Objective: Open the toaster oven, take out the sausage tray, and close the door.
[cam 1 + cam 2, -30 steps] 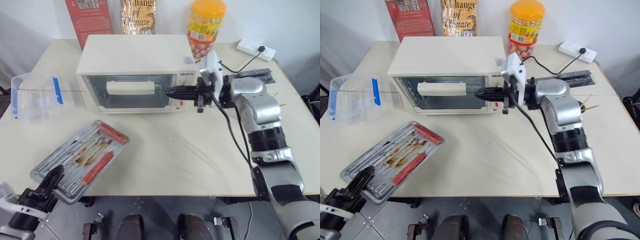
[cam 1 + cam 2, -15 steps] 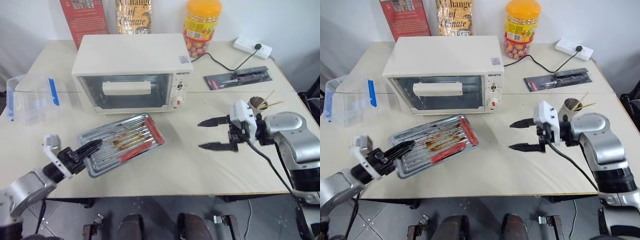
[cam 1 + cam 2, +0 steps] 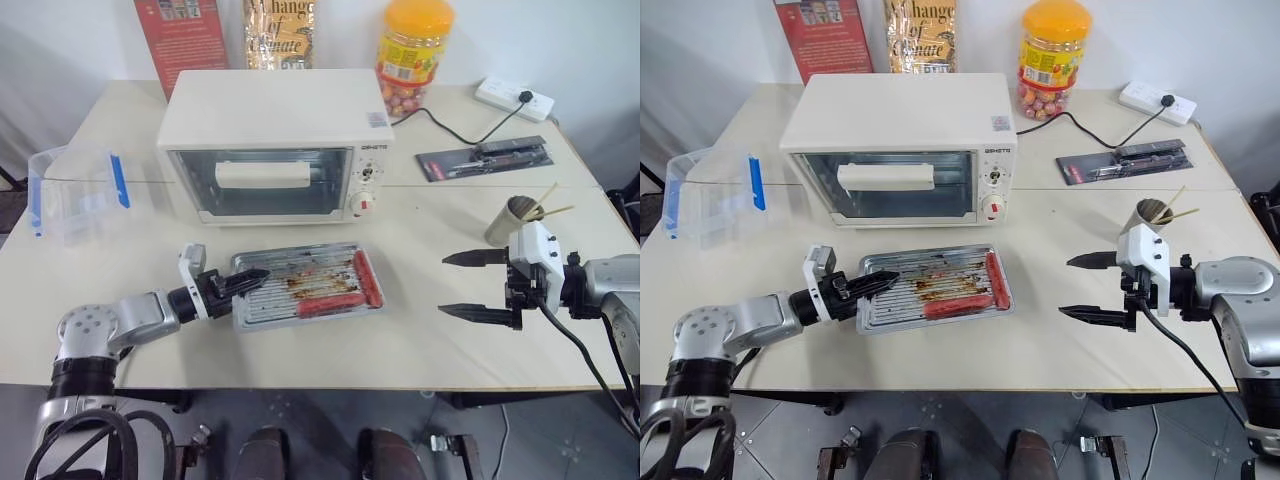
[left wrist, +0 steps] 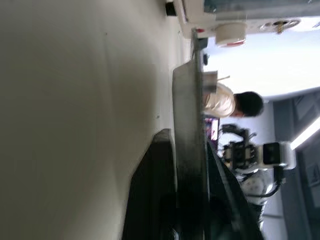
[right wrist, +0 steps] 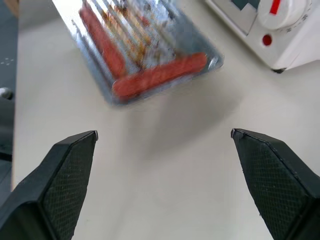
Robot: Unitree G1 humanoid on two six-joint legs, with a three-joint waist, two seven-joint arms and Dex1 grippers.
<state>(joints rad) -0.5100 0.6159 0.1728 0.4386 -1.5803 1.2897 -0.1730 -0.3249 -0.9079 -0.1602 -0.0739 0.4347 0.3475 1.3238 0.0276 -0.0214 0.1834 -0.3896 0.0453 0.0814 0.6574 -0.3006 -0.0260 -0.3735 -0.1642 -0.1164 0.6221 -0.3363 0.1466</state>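
Observation:
The cream-white toaster oven (image 3: 270,120) stands at the back middle of the table, and its glass door (image 3: 262,182) with the white bar handle is closed. Just in front of it the silver sausage tray (image 3: 300,287) is held just above the table, carrying two red sausages (image 3: 328,304). My left gripper (image 3: 243,281) reaches in from the left and is shut on the tray's left rim; the left wrist view shows that rim (image 4: 190,130) between the two fingers. Off to the right of the tray my right gripper (image 3: 443,284) hovers wide open and holds nothing.
A clear plastic box with blue clips (image 3: 75,195) sits at the left. An orange-lidded jar (image 3: 415,50), a power strip (image 3: 512,95) and a dark packet (image 3: 485,155) are at the back right. A paper cup with sticks (image 3: 508,220) stands near my right gripper. A person (image 4: 235,102) sits beyond the table.
The left gripper has carried the tray from the table's front left corner to the spot before the oven. The right gripper left the oven door, opened wide and swung right and down.

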